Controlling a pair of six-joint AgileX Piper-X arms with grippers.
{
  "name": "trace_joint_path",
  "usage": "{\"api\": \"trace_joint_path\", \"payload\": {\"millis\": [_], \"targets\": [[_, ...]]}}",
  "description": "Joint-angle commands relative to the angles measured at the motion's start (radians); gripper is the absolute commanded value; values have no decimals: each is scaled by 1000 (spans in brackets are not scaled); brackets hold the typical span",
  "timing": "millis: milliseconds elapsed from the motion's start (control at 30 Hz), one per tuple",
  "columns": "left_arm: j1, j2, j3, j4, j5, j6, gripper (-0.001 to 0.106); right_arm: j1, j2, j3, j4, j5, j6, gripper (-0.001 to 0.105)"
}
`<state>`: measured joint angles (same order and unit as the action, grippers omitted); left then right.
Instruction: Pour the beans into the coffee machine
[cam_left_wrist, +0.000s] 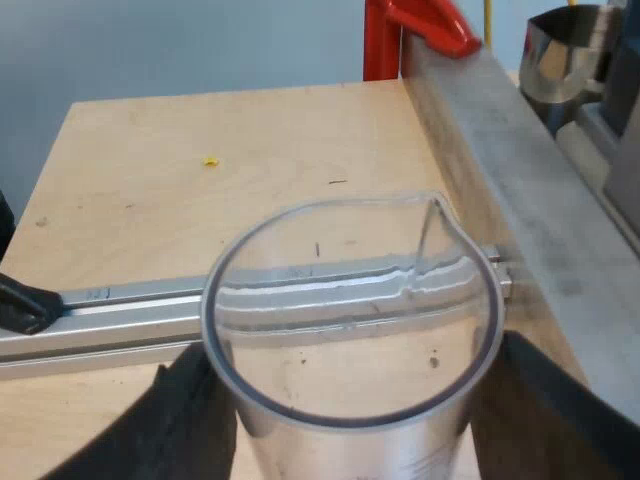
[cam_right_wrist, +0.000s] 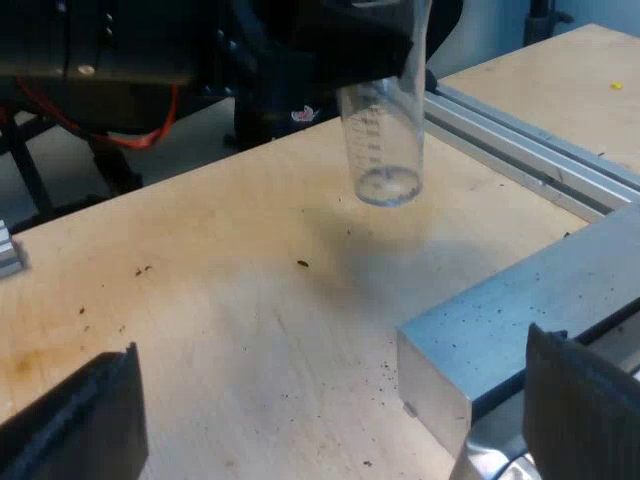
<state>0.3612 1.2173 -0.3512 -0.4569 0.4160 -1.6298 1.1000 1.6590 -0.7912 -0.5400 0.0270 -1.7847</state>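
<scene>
- The left tool (cam_left_wrist: 360, 400) is closed on the measuring glass (cam_left_wrist: 350, 330), with one black finger (cam_left_wrist: 185, 420) pressed to each side of the glass wall, below the rim.
- Seen from the left wrist, the glass opens toward the camera. Its rim has a pouring spout, which points toward the grey metal beam (cam_left_wrist: 520, 180).
- The glass is clear down to its bottom, and the worktop (cam_left_wrist: 200, 220) and an aluminium rail (cam_left_wrist: 130, 310) show through it.
- Seen from the right wrist, the glass (cam_right_wrist: 385, 140) hangs about upright in the left tool, clear of the worktop. A soft shadow lies on the wood below it, and measuring marks run down its wall.
- The glass is over the bare wood near the aluminium rail, well apart from the right tool.
- The right tool (cam_right_wrist: 330, 415) stands wide, with its two fingers (cam_right_wrist: 585, 400) far apart and nothing between them. It is low over the worktop, and one finger is just beside the end of the grey metal beam.
- The aluminium rail lies flat across the worktop and meets the grey beam.
- A red metal bracket (cam_left_wrist: 420, 30) stands at the far end of the beam.
- A shiny metal pitcher (cam_left_wrist: 565, 55) stands beyond the beam, near the bracket.
- A small yellow speck (cam_left_wrist: 210, 160) lies on the wood beyond the rail.
- Dark crumbs (cam_right_wrist: 302, 264) are scattered over the worktop and on the beam's top face.
</scene>
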Motion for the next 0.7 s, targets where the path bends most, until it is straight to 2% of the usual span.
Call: {"api": "trace_joint_path", "payload": {"millis": [33,133,167,533,667,700], "targets": [[0,43,-3,-62,19,-12,41,0,17,-9,-32,-1,10,78],[0,88,-3,-74,31,-12,59,0,29,-9,-32,-1,10,78],[0,96,-3,-74,31,-12,61,0,30,-9,-32,-1,10,78],[0,139,-3,-75,31,14,61,0,34,-9,-32,-1,10,78],[0,139,-3,-42,31,6,61,0,34,-9,-32,-1,10,78],[0,135,-3,0,38,-10,61,0,34,-9,-32,-1,10,78]]}}
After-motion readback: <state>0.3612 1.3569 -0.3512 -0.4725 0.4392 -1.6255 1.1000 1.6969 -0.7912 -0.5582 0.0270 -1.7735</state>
